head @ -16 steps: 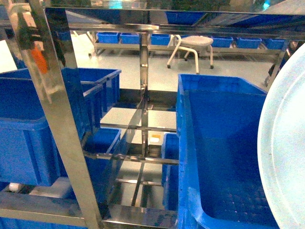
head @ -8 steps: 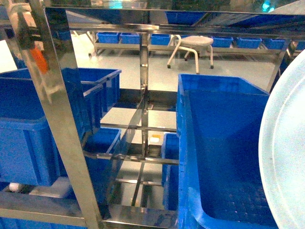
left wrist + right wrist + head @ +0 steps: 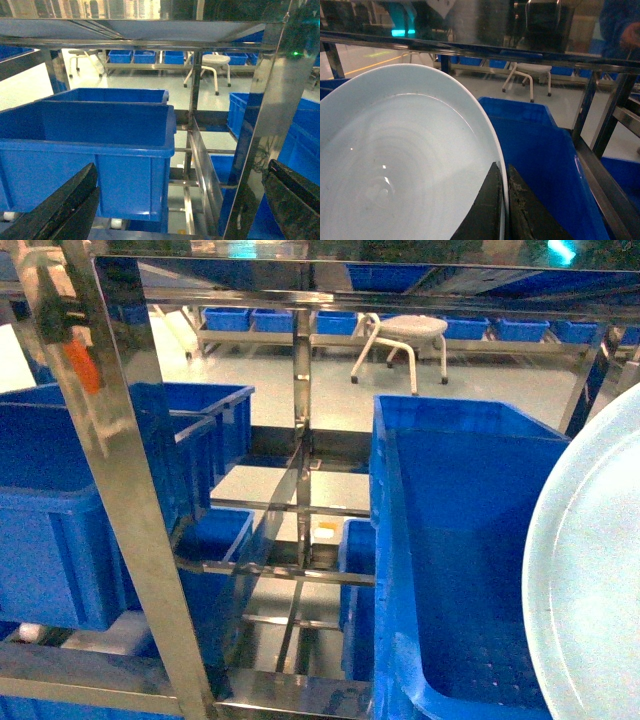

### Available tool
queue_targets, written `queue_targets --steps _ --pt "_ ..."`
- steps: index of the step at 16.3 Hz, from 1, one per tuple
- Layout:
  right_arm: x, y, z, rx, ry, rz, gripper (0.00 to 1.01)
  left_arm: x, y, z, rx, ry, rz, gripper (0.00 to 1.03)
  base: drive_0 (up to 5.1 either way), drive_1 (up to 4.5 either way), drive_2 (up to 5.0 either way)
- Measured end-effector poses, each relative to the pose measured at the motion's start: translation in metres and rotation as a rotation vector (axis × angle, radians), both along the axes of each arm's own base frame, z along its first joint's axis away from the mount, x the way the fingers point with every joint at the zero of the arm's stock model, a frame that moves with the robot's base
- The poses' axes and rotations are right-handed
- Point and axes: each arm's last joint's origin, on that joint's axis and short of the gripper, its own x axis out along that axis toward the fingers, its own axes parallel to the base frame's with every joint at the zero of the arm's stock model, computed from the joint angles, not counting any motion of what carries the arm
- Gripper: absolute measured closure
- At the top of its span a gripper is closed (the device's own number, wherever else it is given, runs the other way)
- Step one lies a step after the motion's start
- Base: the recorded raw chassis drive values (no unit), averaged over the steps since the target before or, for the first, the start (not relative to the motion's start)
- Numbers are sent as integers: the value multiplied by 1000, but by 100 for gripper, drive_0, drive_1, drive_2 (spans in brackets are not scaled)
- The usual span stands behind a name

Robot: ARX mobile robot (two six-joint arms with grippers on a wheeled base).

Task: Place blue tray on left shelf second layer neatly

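The blue tray [image 3: 590, 590] is a pale sky-blue dish, held tilted on edge at the right side of the head view, above a deep blue crate [image 3: 470, 560]. It fills the left of the right wrist view as the blue tray [image 3: 405, 165], and my right gripper [image 3: 502, 172] is shut on its rim, one finger on each side. The left shelf [image 3: 120, 490] is a shiny steel rack with flat uprights and rail tiers. My left gripper [image 3: 182, 165] is open and holds nothing, facing the shelf's upright [image 3: 260, 135] and a crate [image 3: 90, 145].
Deep dark-blue crates sit on the shelf rails at left [image 3: 60, 510] and lower down [image 3: 215, 530]. A steel top rail [image 3: 350, 295] crosses overhead. Behind, a white stool [image 3: 410, 335] stands on the floor before a low rack of small blue crates [image 3: 270, 320].
The blue tray has shifted left in the head view and now covers more of the right crate. The shelf and crates have not moved.
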Motion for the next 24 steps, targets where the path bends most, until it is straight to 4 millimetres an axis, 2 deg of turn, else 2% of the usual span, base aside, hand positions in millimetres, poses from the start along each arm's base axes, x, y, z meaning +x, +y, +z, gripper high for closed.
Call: queue_targets --steps 9,15,19,24 --pt "27 -20 -8 -26 -9 -27 99 0 0 0 0 0 0 5 0 0 0" --pt "53 -41 -37 -38 58 -64 99 0 0 0 0 0 0 5 0 0 0" --pt "81 -53 -52 -15 133 -63 99 0 0 0 0 0 0 5 0 0 0" --pt "108 -69 -50 -20 122 -99 99 0 0 0 0 0 0 5 0 0 0"
